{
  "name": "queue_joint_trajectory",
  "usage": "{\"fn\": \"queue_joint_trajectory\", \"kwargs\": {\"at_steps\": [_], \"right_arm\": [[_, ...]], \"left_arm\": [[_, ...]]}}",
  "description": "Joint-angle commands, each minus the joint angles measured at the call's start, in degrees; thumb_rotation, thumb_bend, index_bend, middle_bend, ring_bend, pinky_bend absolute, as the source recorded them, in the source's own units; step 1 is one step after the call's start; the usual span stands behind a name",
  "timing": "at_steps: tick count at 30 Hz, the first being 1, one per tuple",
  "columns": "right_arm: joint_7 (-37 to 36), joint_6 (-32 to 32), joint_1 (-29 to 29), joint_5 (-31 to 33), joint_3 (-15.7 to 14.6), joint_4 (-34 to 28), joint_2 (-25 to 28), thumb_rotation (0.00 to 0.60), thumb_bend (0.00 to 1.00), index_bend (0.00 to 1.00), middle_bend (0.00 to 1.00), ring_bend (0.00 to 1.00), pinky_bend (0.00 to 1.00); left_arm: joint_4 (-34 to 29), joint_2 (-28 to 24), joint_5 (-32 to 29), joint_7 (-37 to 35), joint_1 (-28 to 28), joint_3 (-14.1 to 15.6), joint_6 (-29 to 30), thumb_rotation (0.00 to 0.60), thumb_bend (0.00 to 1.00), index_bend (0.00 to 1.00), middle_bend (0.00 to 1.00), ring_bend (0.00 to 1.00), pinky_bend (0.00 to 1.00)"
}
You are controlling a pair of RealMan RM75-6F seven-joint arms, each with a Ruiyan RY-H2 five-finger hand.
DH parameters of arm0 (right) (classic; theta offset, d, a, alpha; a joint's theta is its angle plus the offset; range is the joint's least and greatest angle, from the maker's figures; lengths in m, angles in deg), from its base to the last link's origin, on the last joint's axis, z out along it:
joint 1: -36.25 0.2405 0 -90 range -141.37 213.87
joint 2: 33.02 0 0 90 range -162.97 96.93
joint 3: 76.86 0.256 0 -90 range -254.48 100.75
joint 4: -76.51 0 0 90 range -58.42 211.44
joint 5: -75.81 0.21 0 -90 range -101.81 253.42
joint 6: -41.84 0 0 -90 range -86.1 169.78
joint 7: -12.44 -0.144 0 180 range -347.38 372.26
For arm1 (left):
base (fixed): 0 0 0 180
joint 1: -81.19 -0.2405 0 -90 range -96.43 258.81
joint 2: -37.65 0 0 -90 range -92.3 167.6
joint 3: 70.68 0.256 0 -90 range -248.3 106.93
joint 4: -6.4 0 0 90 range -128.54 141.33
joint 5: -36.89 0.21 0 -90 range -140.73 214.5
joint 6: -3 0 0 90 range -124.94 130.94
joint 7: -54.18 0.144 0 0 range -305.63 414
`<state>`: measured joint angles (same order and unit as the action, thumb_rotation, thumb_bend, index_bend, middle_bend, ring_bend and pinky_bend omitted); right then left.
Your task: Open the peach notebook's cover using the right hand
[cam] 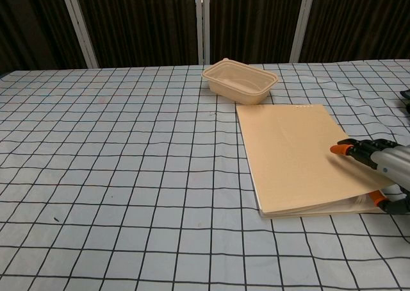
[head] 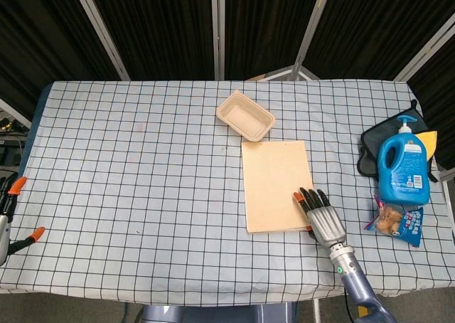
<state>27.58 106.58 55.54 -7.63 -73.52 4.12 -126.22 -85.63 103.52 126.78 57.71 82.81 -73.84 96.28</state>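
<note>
The peach notebook point(head: 274, 184) lies right of the table's middle, its long side running away from me. In the chest view the peach notebook point(cam: 291, 153) has the right edge of its cover raised a little off the pages. My right hand point(head: 323, 220) sits at the near right corner, fingers lying on top of the cover. The chest view shows the right hand point(cam: 379, 166) with its thumb under the lifted edge, so it pinches the cover. My left hand point(head: 11, 216) hangs at the far left table edge, fingers apart and holding nothing.
A beige food tray point(head: 245, 115) stands just behind the notebook. At the right edge are a blue detergent bottle point(head: 404, 168) on a black pad point(head: 371, 146) and a snack bag point(head: 398, 222). The checkered tablecloth point(head: 142, 181) covers the table.
</note>
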Motion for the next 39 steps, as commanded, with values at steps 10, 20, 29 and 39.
{"fn": "queue_joint_trajectory", "kwargs": {"at_steps": [10, 20, 29, 39], "right_arm": [[-2.1, -5.4, 4.7, 4.1, 3.2, 1.4, -2.7, 0.600, 0.60, 0.06, 0.01, 0.00, 0.04], [-8.8, 5.3, 2.4, -5.2, -1.0, -0.3, -0.3, 0.600, 0.69, 0.68, 0.63, 0.56, 0.69], [-8.7, 11.4, -1.2, -11.4, -6.8, -8.4, 7.5, 0.600, 0.70, 0.72, 0.66, 0.60, 0.72], [-11.1, 14.8, -4.2, -14.4, -10.8, -12.7, 13.0, 0.600, 0.69, 0.72, 0.67, 0.61, 0.74]], "left_arm": [[0.0, -0.2, -0.4, -0.6, 0.1, -0.1, -0.3, 0.600, 0.11, 0.00, 0.00, 0.00, 0.00], [0.0, -0.2, -0.1, -0.9, 0.0, -0.1, 0.1, 0.600, 0.11, 0.00, 0.00, 0.00, 0.00], [-0.6, -0.4, 0.5, -0.6, -0.3, 0.1, 0.8, 0.600, 0.11, 0.00, 0.00, 0.00, 0.00], [-0.9, -0.5, 0.7, -0.5, -0.4, 0.1, 1.1, 0.600, 0.11, 0.00, 0.00, 0.00, 0.00]]}}
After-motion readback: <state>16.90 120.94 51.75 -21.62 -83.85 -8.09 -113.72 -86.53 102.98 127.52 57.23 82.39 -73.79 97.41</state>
